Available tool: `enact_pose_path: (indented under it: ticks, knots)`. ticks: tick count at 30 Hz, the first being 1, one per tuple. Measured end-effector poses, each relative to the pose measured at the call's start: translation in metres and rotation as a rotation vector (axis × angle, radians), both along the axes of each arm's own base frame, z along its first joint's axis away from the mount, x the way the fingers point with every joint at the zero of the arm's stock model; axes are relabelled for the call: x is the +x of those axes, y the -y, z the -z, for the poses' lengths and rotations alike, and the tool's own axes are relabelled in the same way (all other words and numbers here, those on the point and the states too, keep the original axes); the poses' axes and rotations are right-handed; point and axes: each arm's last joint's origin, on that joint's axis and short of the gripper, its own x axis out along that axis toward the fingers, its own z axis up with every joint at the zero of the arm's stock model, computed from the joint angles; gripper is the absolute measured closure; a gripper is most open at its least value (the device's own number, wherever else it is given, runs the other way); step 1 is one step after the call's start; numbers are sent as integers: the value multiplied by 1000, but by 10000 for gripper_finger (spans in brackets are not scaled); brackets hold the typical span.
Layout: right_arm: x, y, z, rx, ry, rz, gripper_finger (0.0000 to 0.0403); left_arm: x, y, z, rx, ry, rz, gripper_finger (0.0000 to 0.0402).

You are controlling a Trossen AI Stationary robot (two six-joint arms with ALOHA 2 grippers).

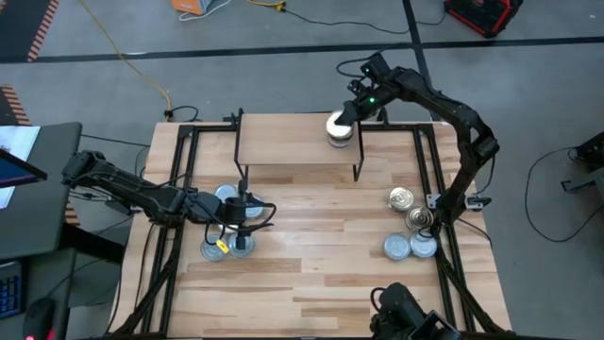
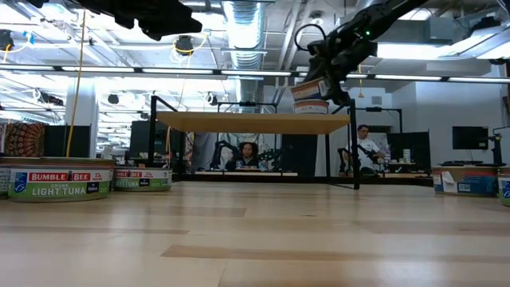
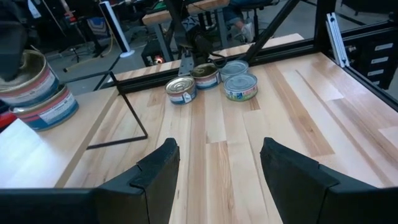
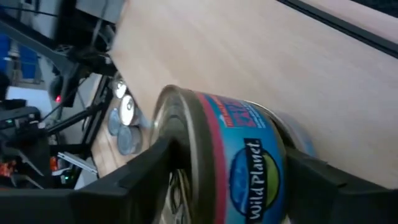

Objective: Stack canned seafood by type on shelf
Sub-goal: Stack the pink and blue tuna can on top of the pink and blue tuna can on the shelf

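The shelf (image 1: pixel 283 142) stands at the table's far middle, with one tin (image 2: pixel 311 106) on its right end. My right gripper (image 1: pixel 345 115) is over that tin, opening around a blue-labelled tin with a pink band (image 4: pixel 239 155). My left gripper (image 3: pixel 217 162) is open and hovers above a few tins (image 1: pixel 219 249) on the table's left; green-labelled "Light Tuna" tins (image 2: pixel 60 180) show in the low view. Several silver-topped tins (image 1: pixel 410 225) sit on the table's right. My right gripper has the blue-labelled tin between its fingers, one at the lid and one at the base. The fingers come slanting down from the far right. The tin sits tilted just over the tin on the shelf (image 2: pixel 311 106); I cannot tell whether the two touch.
The shelf's thin black legs (image 1: pixel 358 161) stand on the tabletop, with open wood under and in front of it. A black frame (image 1: pixel 444 255) runs along the table's edges. A yellow tag and cable (image 1: pixel 223 244) hang from my left arm above the left tins. People sit in the room beyond.
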Motion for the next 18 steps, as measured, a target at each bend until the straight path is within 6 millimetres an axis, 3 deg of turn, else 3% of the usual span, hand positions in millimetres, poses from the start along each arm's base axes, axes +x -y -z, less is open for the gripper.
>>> enact_pose_path:
  ticks: [8, 18]
  knots:
    - [-2, 0, 1, -2, -27, 9, 66, 0, 0, 0, 0, 1, 0, 187]
    - [-1, -7, -14, -66, -165, 88, 60, 0, 0, 0, 3, 1, 0, 187]
